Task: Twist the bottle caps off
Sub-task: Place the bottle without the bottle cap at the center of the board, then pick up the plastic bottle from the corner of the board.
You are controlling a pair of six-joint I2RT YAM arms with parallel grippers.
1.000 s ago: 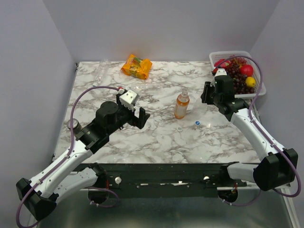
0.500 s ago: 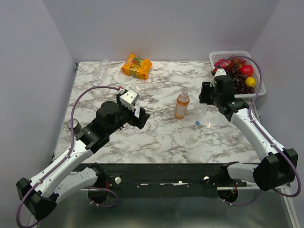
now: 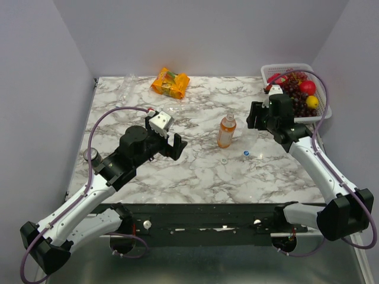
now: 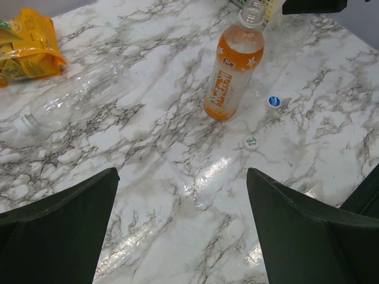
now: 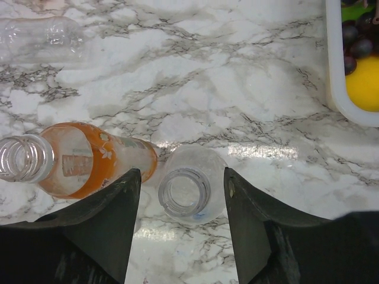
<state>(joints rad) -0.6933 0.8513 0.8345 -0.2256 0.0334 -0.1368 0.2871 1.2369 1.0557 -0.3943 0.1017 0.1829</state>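
An orange bottle stands uncapped mid-table, its open neck showing in the right wrist view. Right beside it stands a clear bottle, also uncapped. My right gripper hangs over that bottle, open, a finger on each side of the neck with a gap on both sides. A blue cap and a white cap lie loose in front of the bottles. Another clear bottle lies on its side with its cap on. My left gripper is wide open above bare marble, holding nothing.
An orange snack packet lies at the back. A white basket of fruit sits at the back right, close behind my right wrist. A further clear bottle lies at the back left corner.
My right gripper's jaws have spread apart, letting go of the clear bottle's neck. The left arm has not moved.
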